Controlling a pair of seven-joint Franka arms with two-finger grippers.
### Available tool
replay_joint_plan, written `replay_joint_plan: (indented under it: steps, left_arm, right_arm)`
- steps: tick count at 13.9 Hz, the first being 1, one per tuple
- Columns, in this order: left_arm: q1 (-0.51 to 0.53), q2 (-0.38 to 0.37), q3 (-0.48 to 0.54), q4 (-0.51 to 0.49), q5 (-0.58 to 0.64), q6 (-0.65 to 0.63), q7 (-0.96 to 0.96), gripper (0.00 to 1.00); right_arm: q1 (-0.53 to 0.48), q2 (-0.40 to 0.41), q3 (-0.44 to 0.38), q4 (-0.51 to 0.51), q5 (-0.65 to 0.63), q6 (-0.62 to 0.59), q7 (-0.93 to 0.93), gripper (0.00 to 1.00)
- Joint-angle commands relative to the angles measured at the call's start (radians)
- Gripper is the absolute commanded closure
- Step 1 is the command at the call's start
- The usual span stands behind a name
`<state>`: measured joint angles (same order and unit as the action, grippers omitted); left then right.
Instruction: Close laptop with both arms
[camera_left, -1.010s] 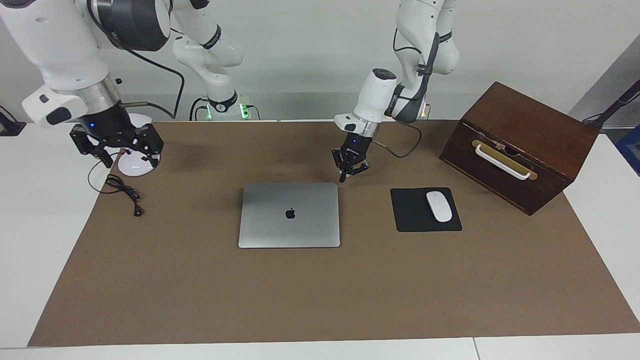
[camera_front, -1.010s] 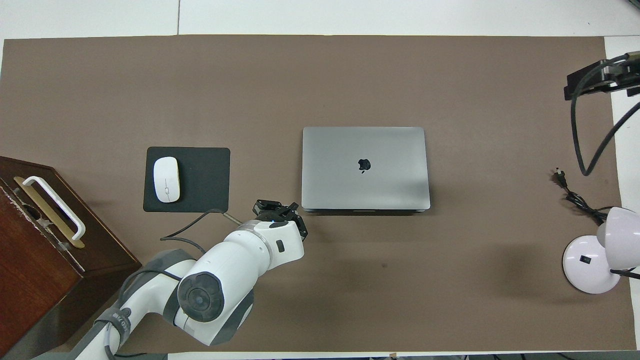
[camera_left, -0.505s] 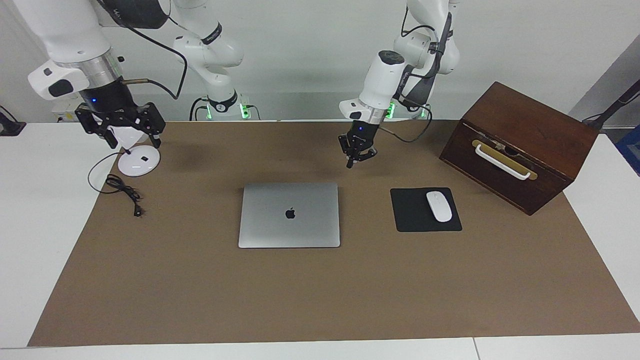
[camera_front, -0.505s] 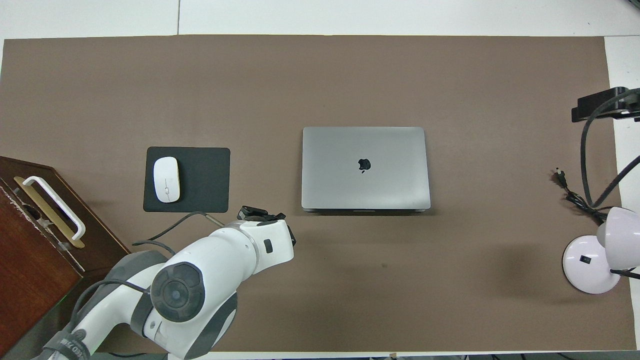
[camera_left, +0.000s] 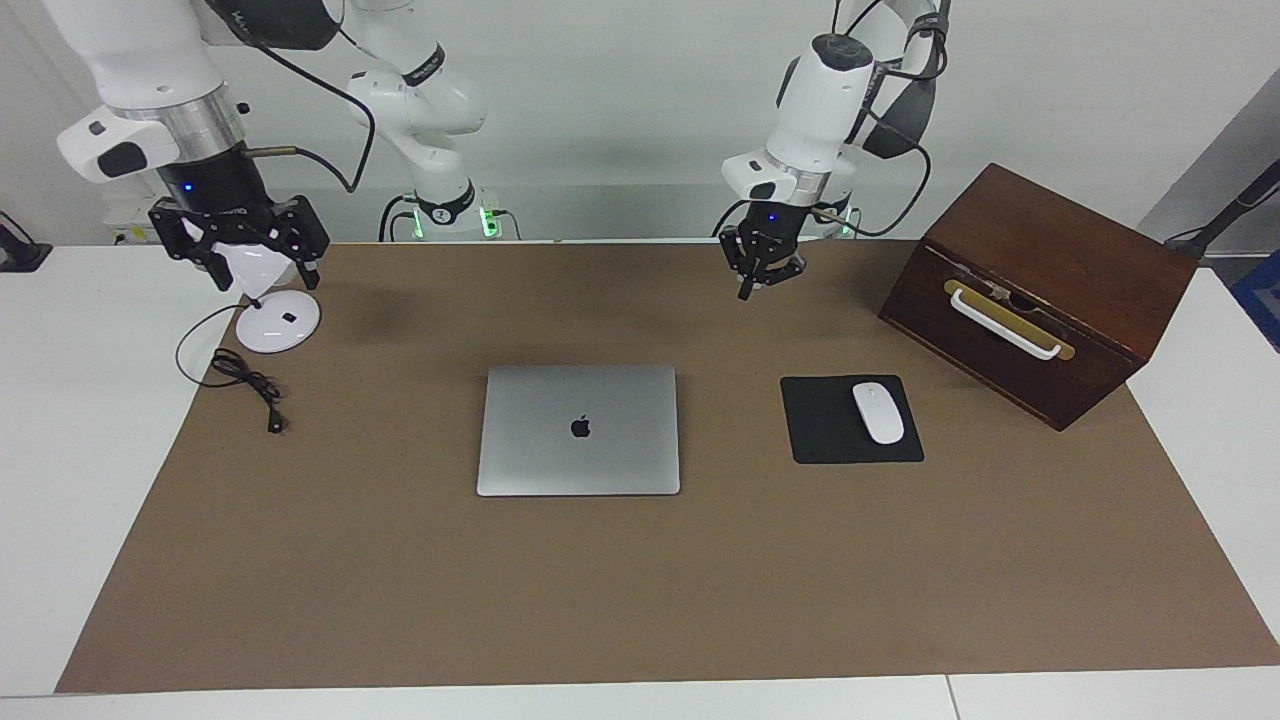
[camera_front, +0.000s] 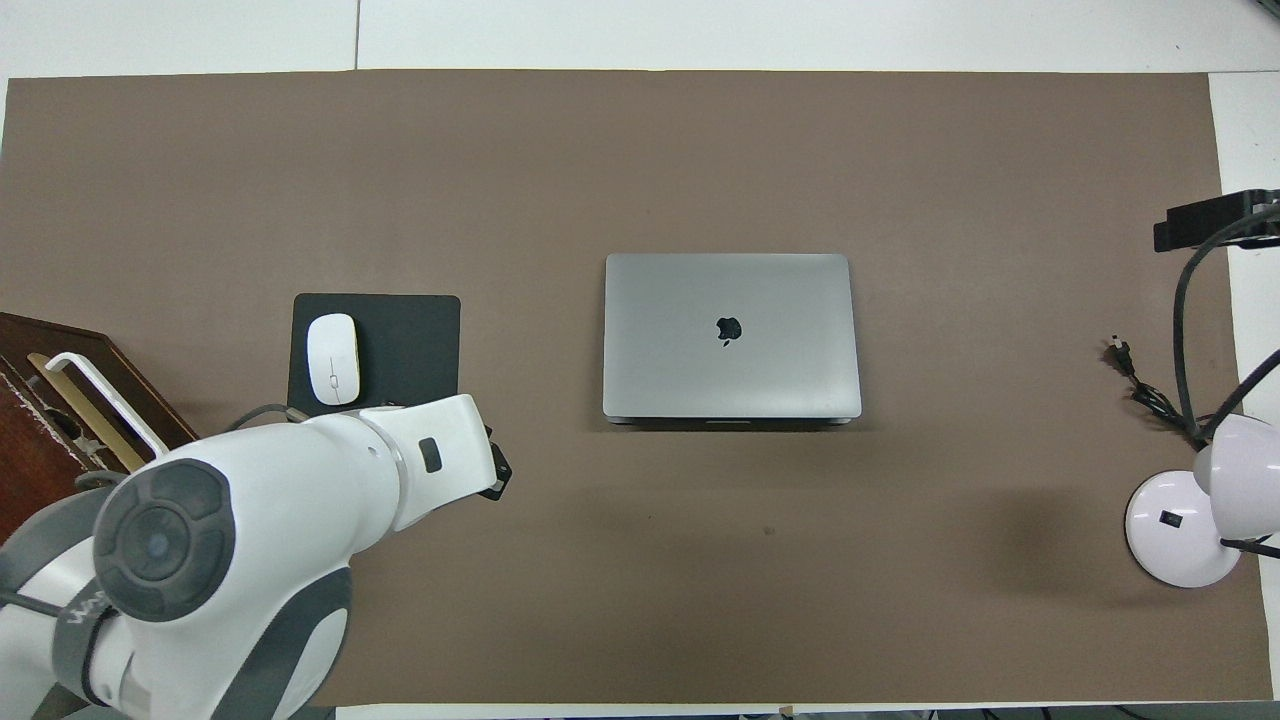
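Facing view: the laptop (camera_left: 578, 429) lies shut and flat in the middle of the frame on the brown mat (camera_left: 400, 580) that covers the bench (camera_left: 70, 400), its lid logo up. To the right of it in the frame sits a black mouse pad (camera_left: 825, 430) with a white mouse (camera_left: 878, 412) on it, and at the right edge of the mat stands a dark wooden box (camera_left: 1040, 290) with a white handle. At upper centre-right the left arm (camera_left: 820, 90) hangs its tool, the left tool (camera_left: 752, 285), in the air over bare mat above the gap between laptop and mouse pad; its fingertips meet and it grips nothing. At upper left the right arm (camera_left: 140, 70) holds the right tool (camera_left: 250, 270) spread wide and empty, over a white desk lamp (camera_left: 275, 322). A black cord (camera_left: 245, 385) trails from the lamp onto the mat.

Overhead view: the laptop (camera_front: 730, 337) sits at the centre of the frame, closed, well apart from both arms. The mouse pad (camera_front: 400, 340) and mouse (camera_front: 333, 358) lie at middle left, with the box (camera_front: 40, 440) at the left edge. The left arm (camera_front: 250, 540) fills the lower left and covers the pad's lower edge; its tool is mostly hidden under the wrist. The lamp (camera_front: 1190, 530) stands at lower right, the cord (camera_front: 1150, 395) above it, and a black part of the right arm (camera_front: 1210, 220) shows at the right edge.
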<state>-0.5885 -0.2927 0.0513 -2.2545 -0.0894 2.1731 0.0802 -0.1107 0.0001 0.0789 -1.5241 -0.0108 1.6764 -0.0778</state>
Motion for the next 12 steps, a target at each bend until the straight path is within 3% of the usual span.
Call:
replay_joint_plan:
  steps: [1, 2, 3, 5, 12]
  left_arm:
    - [0.076, -0.013, -0.005, 0.061, 0.005, -0.120, 0.073, 1.00]
    - [0.103, -0.013, -0.005, 0.084, 0.005, -0.156, 0.085, 1.00]
    - [0.127, -0.013, -0.005, 0.104, 0.005, -0.183, 0.085, 0.94]
    - [0.166, -0.013, -0.007, 0.133, 0.040, -0.217, 0.082, 0.00]
    - [0.380, -0.013, -0.007, 0.185, 0.051, -0.248, 0.081, 0.00]
  right_arm:
    - [-0.014, -0.028, 0.001, -0.034, 0.020, 0.023, -0.100, 0.00]
    - [-0.015, -0.026, 0.001, -0.027, 0.032, 0.019, -0.097, 0.00]
    - [-0.018, -0.023, -0.001, -0.015, 0.038, 0.013, -0.099, 0.00]
    - [-0.018, -0.022, -0.011, -0.007, 0.038, -0.009, -0.103, 0.00]
    - [-0.001, -0.043, -0.011, -0.037, 0.035, -0.093, 0.090, 0.00]
